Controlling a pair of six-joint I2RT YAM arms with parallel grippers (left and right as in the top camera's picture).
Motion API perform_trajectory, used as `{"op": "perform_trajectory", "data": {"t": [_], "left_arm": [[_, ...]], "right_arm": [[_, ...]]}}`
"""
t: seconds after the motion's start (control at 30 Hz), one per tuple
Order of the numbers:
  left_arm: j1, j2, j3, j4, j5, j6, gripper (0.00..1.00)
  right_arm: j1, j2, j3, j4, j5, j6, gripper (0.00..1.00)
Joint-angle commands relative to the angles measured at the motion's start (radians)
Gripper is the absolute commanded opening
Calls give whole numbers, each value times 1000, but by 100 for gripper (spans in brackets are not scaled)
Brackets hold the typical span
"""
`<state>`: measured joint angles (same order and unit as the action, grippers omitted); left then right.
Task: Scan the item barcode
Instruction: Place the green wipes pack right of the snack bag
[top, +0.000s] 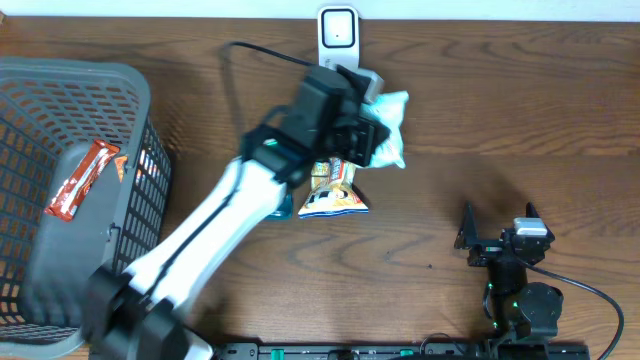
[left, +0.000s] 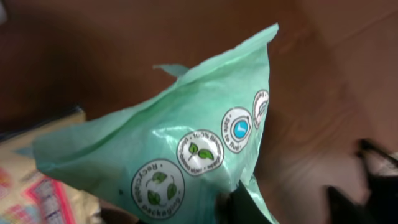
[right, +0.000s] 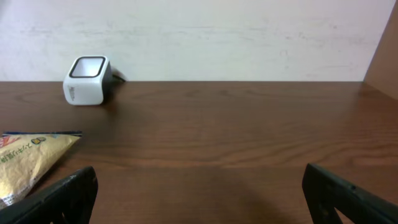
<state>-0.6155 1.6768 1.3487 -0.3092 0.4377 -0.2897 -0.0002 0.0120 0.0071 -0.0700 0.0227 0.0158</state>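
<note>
Left fingers (left: 245, 208) clamp the green packet (top: 390, 128) near the scanner (top: 338, 30); right fingers (right: 62, 196) stand wide apart.

A crumpled pale green packet (left: 186, 143) fills the frame close up, round leaf-and-recycling emblems (left: 200, 152) along its lower side, brown table (left: 124, 43) behind it, a yellow snack bag (left: 37, 193) at lower left and blurred dark shapes (left: 367, 186), perhaps the other arm, at lower right.

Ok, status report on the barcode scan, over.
Left gripper shut on mint-green bag, held beside the scanner. Right gripper open and empty. Yellow snack bag on the table, not blocking the scanner.
</note>
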Motion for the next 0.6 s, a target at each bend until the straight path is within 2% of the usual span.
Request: {"op": "perform_trajectory", "data": {"t": [0.0, 0.13, 0.27, 0.3, 0.33, 0.4, 0.43, 0.47, 0.57], "left_arm": [[-34, 101, -5, 16, -12, -23, 8], [-67, 224, -5, 25, -12, -34, 8], [-82, 274, -5, 44, -8, -70, 8], [-82, 274, -5, 48, -8, -71, 15], [-82, 271, -3, 53, -8, -71, 30], [-79, 259, 11, 53, -8, -71, 37], [-79, 250, 18, 53, -8, -70, 43], [-79, 237, 26, 51, -8, -69, 54], [-73, 178, 57, 35, -8, -45, 68]], "right_arm": [[8, -5, -2, -2, 8, 13, 99], [8, -5, -2, -2, 8, 13, 99], [8, -5, -2, -2, 8, 13, 99], [8, -5, -2, -2, 8, 13, 99], [8, -5, -2, -2, 8, 13, 99], [8, -5, -2, -2, 8, 13, 99], [8, -5, -2, -2, 9, 13, 99], [8, -5, -2, -2, 8, 13, 99], [8, -5, -2, -2, 8, 13, 99]]}}
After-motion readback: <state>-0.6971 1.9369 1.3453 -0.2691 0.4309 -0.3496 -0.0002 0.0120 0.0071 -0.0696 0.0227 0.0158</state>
